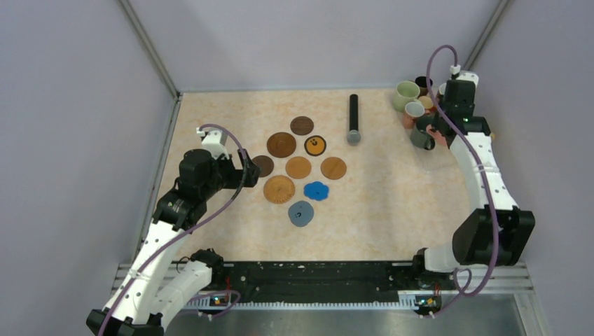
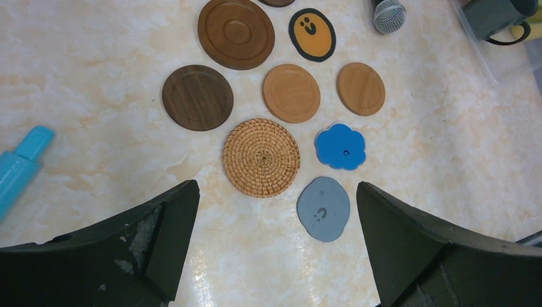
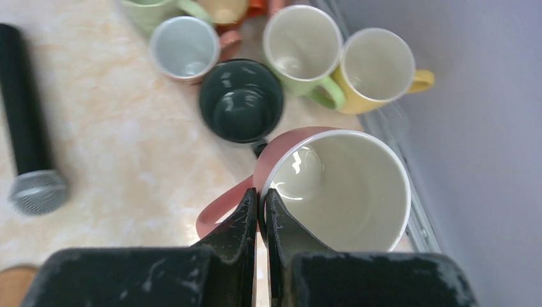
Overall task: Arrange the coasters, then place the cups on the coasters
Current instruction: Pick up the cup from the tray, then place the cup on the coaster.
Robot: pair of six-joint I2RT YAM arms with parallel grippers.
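Observation:
Several coasters lie in a group mid-table: a woven round one (image 2: 261, 157), a blue flower-shaped one (image 2: 340, 146), a grey-blue one (image 2: 324, 208), brown and tan discs (image 2: 291, 93), and a black-and-orange one (image 2: 312, 34). My left gripper (image 2: 276, 187) hangs open above their near-left side (image 1: 246, 168), holding nothing. The cups cluster at the far right corner (image 1: 413, 105). My right gripper (image 3: 262, 195) is shut on the rim of a pink cup (image 3: 339, 192) beside its handle, one finger inside and one outside. Behind it stand a dark green cup (image 3: 241, 100), a pale green one (image 3: 302, 41) and a yellow one (image 3: 377, 64).
A long black cylinder with a grey tip (image 1: 354, 119) lies between the coasters and the cups. A light blue object (image 2: 19, 169) lies on the table at the left in the left wrist view. The enclosure's right wall (image 3: 473, 128) runs close beside the cups.

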